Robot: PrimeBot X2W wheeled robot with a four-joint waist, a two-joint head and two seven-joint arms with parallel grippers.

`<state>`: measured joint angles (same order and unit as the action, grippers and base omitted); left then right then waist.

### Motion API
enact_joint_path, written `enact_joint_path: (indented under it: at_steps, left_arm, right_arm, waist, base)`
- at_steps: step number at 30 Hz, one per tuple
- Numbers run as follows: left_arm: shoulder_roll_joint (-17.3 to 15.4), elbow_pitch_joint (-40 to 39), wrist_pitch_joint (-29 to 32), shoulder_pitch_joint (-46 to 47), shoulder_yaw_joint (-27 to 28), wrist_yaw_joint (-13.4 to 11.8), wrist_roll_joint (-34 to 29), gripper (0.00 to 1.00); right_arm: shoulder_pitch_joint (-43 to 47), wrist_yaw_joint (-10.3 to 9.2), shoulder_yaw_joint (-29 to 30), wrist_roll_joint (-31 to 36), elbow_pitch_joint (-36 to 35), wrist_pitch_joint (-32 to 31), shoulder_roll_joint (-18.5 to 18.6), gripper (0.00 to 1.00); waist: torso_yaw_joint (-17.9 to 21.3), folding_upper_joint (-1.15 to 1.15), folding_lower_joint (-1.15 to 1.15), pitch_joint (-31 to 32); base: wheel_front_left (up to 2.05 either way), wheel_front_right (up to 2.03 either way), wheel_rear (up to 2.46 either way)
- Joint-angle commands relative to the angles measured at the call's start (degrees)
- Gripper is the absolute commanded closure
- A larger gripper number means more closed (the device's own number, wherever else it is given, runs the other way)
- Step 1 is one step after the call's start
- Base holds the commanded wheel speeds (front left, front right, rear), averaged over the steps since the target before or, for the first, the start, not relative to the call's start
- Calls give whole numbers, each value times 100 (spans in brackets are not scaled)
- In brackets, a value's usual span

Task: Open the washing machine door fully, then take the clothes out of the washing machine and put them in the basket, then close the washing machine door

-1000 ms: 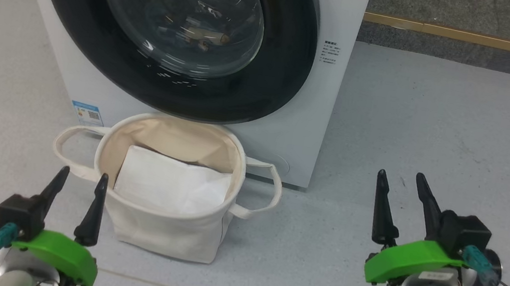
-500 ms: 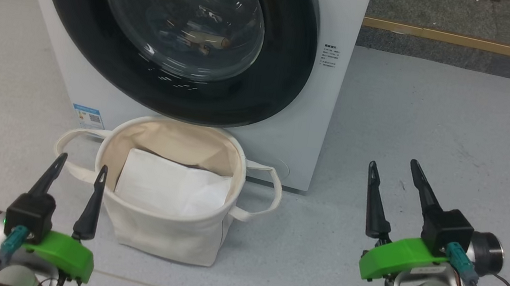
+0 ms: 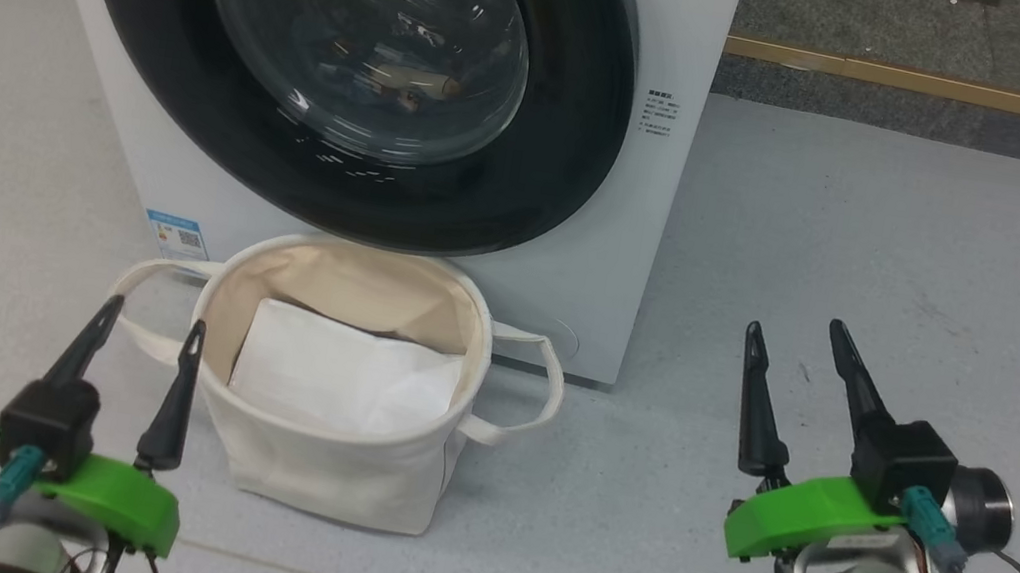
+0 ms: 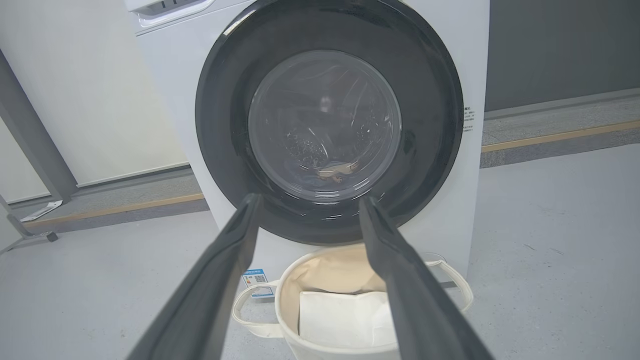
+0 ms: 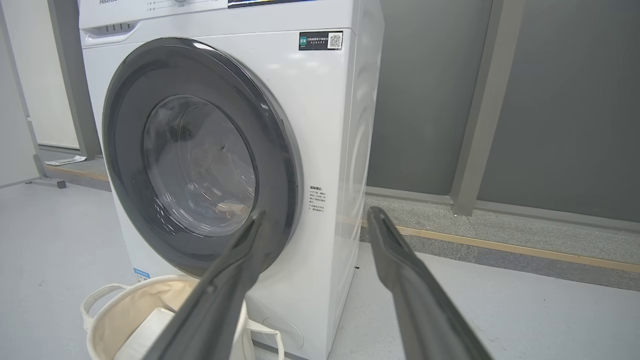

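From the head, we see the washing machine (image 3: 655, 197) at 12 o'clock with its door (image 3: 366, 32) shut and the clothes (image 3: 403, 89) dim behind the glass. The basket (image 3: 480, 363) sits on the floor (image 3: 875, 280) at the door's 6 o'clock, with a white pad (image 3: 335, 372) inside. Our left claw (image 3: 156, 313) at 7 o'clock and right claw (image 3: 794, 327) at 4 o'clock gape wide, both empty.

From the left wrist, the fingers (image 4: 217, 280) frame the door and basket.

From the right wrist, the door lies at 10 o'clock and the basket at 7.

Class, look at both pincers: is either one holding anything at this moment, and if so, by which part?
Nothing is held. The left pincer and the right pincer both stand open in the air, apart from the basket and the washing machine door.
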<state>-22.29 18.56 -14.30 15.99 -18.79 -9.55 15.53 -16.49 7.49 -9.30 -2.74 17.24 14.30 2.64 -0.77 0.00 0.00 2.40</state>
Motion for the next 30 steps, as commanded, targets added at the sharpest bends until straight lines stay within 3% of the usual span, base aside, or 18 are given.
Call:
enact_joint_path:
  at_steps: [1, 9, 30]
  left_arm:
    - [-171, -205, -70, 335, 328, 10, 95, 0]
    - [-56, -143, -70, 294, 485, 234, 497, 0]
    - [-89, -48, -70, 333, 382, 226, 519, 0]
  right_arm:
    - [-298, 0, -86, -87, -163, 70, 24, 0]
    - [-376, 0, -104, -535, -67, 70, 24, 0]
    - [-342, 0, -103, -694, 2, 70, 24, 0]
  waist:
    - [2, 0, 0, 2]
    - [14, 0, 0, -28]
    - [-2, 0, 0, -26]
  base:
    - [0, 0, 0]
    - [0, 0, 0]
    - [0, 0, 0]
